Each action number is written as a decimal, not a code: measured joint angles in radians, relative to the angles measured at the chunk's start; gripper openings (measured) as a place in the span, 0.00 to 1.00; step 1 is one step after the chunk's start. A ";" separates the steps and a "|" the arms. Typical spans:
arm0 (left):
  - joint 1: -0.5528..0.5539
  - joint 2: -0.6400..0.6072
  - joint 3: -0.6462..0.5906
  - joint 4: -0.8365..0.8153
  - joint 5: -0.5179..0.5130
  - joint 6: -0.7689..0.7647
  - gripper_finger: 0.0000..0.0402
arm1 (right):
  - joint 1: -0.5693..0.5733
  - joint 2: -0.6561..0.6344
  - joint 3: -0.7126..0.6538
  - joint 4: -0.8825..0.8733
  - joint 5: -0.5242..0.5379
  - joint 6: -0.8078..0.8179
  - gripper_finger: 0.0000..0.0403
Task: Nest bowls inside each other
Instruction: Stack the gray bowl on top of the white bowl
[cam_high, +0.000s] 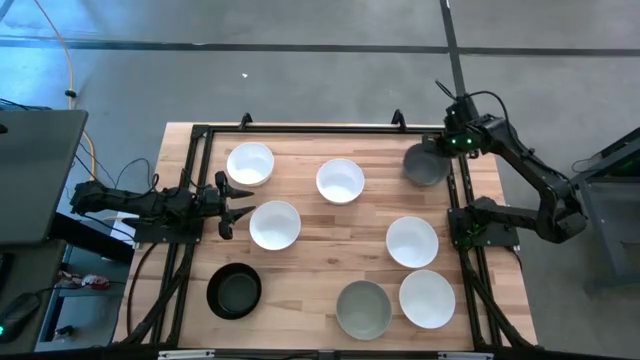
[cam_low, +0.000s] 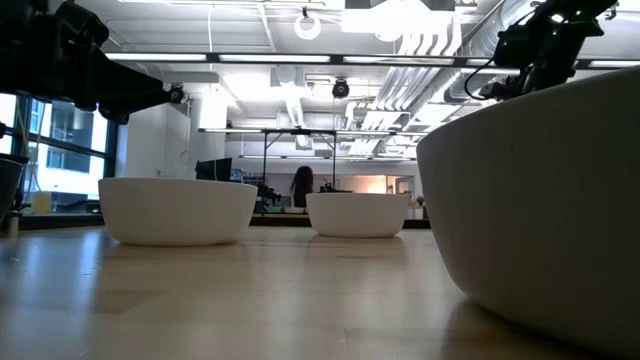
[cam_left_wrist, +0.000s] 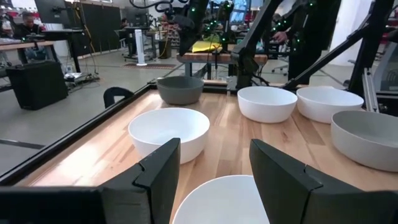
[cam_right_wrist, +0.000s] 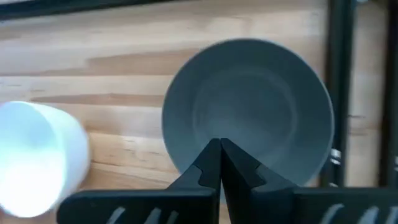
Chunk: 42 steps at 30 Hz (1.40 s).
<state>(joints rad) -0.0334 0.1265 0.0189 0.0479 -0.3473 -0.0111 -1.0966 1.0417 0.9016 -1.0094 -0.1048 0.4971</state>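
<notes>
Eight bowls stand on their bases on the wooden table (cam_high: 330, 135). Five are white: far left (cam_high: 250, 164), far middle (cam_high: 340, 180), left middle (cam_high: 275, 224), right middle (cam_high: 412, 241) and near right (cam_high: 427, 298). A black bowl (cam_high: 234, 291) stands near left, a grey bowl (cam_high: 363, 308) near the middle, and a grey bowl (cam_high: 425, 165) far right. My left gripper (cam_high: 235, 205) is open and level at the table's left side, its fingers (cam_left_wrist: 158, 168) facing the left-middle white bowl (cam_left_wrist: 224, 199). My right gripper (cam_right_wrist: 219, 144) is shut above the far-right grey bowl (cam_right_wrist: 249, 106).
A black metal frame (cam_high: 195, 200) runs along the table's left, far and right edges. The right arm's base (cam_high: 485, 225) stands at the right edge. Bare wood lies between the bowls in the table's middle (cam_high: 330, 245).
</notes>
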 joint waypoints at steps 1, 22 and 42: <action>0.000 0.000 0.000 0.000 0.000 -0.004 0.45 | 0.000 0.002 0.000 -0.007 0.012 0.000 0.00; 0.000 0.000 0.000 -0.007 0.001 -0.023 0.45 | -0.042 0.135 0.000 -0.188 0.181 -0.017 0.08; 0.000 0.000 0.000 -0.006 -0.011 0.022 0.45 | -0.155 0.255 0.000 -0.135 0.179 -0.076 0.14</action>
<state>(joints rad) -0.0334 0.1262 0.0189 0.0418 -0.3588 0.0113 -1.2518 1.2971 0.9012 -1.1443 0.0744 0.4206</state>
